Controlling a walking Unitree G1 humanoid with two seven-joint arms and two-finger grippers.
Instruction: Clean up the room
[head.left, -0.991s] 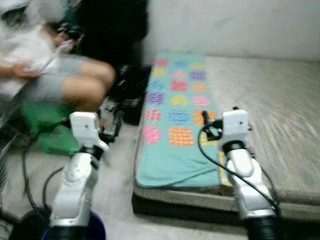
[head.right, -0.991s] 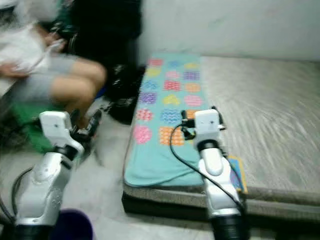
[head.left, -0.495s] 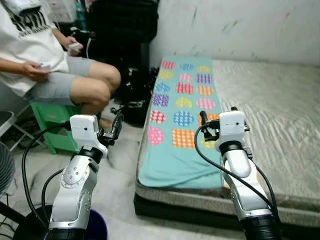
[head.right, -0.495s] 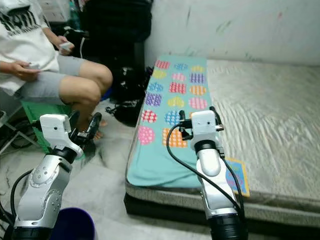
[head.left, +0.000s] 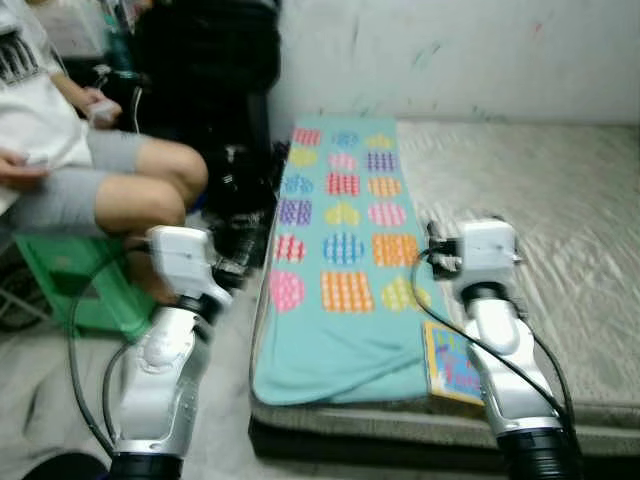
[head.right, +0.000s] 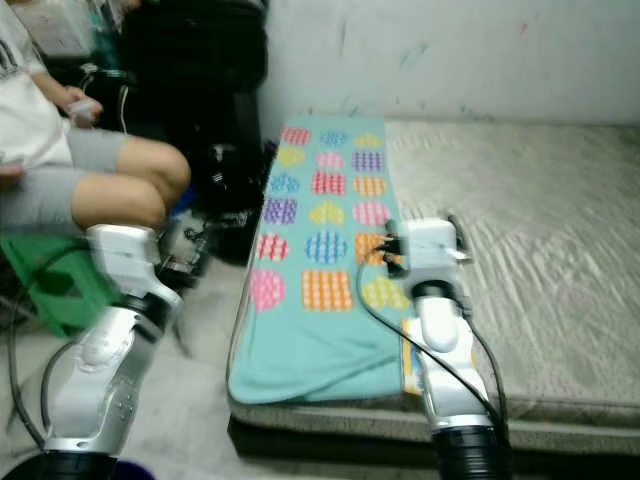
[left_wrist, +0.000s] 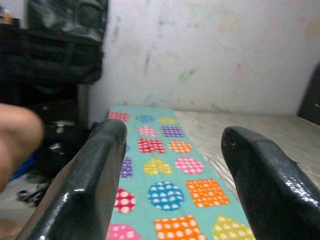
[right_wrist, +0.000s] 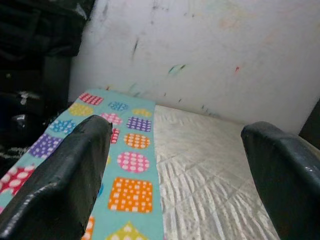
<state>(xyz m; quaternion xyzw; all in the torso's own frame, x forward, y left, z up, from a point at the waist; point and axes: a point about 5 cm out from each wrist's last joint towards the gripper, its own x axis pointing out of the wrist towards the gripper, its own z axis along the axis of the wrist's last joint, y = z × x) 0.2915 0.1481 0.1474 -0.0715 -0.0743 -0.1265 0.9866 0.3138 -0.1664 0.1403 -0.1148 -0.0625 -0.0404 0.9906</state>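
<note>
Both grippers gape empty, the left over the floor, the right over the low grey mattress (head.left: 520, 190): the thin colourful picture book (head.left: 448, 362) lies at its front edge just beside the right gripper (right_wrist: 175, 165), left gripper (left_wrist: 175, 170) farther.

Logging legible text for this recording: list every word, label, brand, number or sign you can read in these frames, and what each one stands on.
None can be read.
Person's white T-shirt: dark print at its edge, cut off and blurred, unreadable.
Colourful flat booklet on the mattress beside the teal patterned mat: printed cover, too blurred to read.
Teal patterned mat: coloured shapes, no lettering.
Wall: paint marks, no writing.
</note>
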